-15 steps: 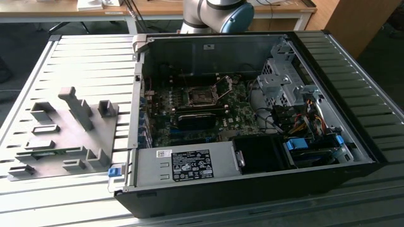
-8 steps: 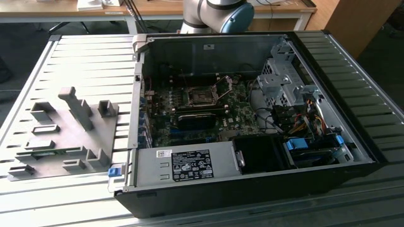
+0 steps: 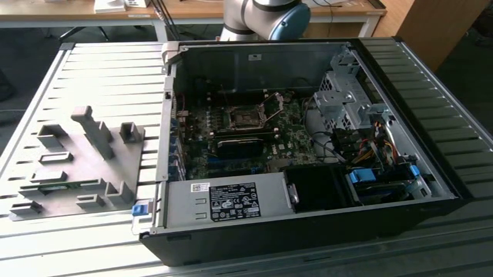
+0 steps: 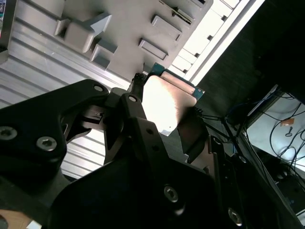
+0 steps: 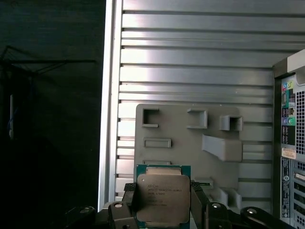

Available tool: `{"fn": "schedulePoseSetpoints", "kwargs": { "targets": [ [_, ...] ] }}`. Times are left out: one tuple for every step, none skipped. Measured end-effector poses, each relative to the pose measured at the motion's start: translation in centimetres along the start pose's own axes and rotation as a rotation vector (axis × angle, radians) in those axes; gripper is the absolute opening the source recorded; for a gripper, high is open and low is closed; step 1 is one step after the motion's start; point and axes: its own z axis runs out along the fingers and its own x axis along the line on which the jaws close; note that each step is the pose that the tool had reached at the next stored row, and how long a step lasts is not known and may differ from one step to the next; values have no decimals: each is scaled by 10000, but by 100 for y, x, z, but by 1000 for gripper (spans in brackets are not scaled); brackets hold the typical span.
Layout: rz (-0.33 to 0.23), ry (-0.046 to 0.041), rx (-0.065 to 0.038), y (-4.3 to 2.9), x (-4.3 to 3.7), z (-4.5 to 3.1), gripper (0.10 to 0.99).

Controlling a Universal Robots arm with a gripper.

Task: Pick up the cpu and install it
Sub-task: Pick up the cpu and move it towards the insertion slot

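Note:
The cpu [image 5: 162,194], a flat square chip with a silvery top and a thin green rim, sits between my gripper's [image 5: 163,202] two dark fingers [image 5: 197,200], which are shut on its opposite edges. The second wrist view shows the same grip: the cpu [image 4: 164,102] gleams in the gripper [image 4: 164,112], held up in the air over the grey fixture plate [image 4: 119,28]. In the exterior view the dark square socket [image 3: 246,118] with its wire lever lies on the motherboard inside the open computer case [image 3: 165,115].
The grey fixture plate [image 3: 77,167] with raised blocks lies on the slatted metal table [image 3: 100,75], at the exterior view's left of the case. A power supply [image 3: 223,202], drive cage [image 3: 347,98] and cables crowd the case. The arm's base [image 3: 266,17] stands behind it.

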Motion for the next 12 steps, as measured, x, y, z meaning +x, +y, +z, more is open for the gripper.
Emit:
{"fn": "schedulePoseSetpoints", "kwargs": {
  "targets": [
    [-1,0,0,0,-13,0,541],
    [-1,0,0,0,-23,0,541],
    [-1,0,0,0,-33,-1,541],
    [-1,-1,0,0,-44,-1,541],
    [-1,0,0,0,-55,-1,541],
    [0,0,0,1,-66,-1,541],
    [0,-1,0,0,-79,-1,541],
    [-1,0,0,0,-91,-2,541],
    [-1,0,1,0,-106,-2,541],
    [0,0,0,0,-121,-2,541],
    [0,-1,0,1,-135,-2,541],
    [-1,-1,-1,1,-149,-2,541]
  ]
}}
